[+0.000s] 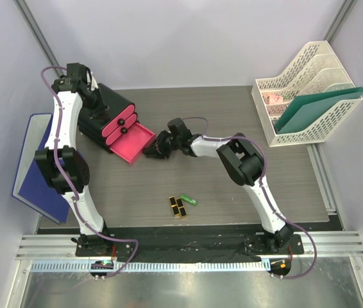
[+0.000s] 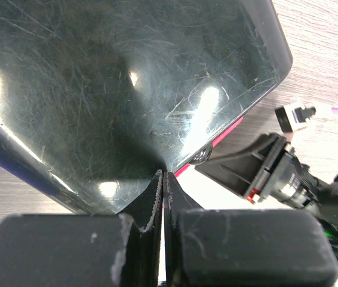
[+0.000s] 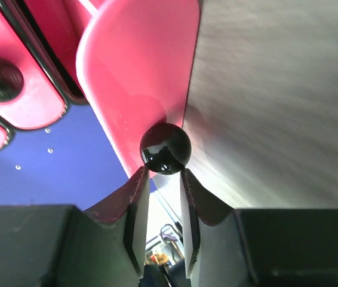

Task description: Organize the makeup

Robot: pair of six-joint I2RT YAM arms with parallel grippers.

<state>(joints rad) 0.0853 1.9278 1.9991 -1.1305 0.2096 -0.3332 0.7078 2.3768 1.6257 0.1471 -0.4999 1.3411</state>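
Fingers of the right hand (image 3: 162, 176) stand a little apart, their tips against the near side of a shiny black knob (image 3: 165, 148). Whether they actually pinch it I cannot tell. That knob sits on the front of a pink drawer (image 3: 139, 72), which is pulled out of its box and lies over the grey wood-grain bench (image 3: 276, 89). From above, nothing shows inside the drawer. Two more pink drawers (image 1: 118, 126), each with a black knob, sit closed in the box beside the open one.

Across from it, the left hand (image 2: 163, 179) is closed, with only a sliver of light between its fingers and nothing held between them. Its tips rest at the edge of the scratched, glossy top of the black box (image 2: 127, 78), towards the box's front.

None of the makeup is in either hand. Black-and-gold lipsticks (image 1: 178, 207) lie bunched together on the bench, well apart from the drawer, between the two arm bases and towards the near edge. A green tube (image 1: 188, 199) lies just beside them on their right.

Further out, a blue board (image 1: 34, 160) hangs over the bench's left edge, and a white file rack (image 1: 297, 77) holding green folders stands at the far right corner.
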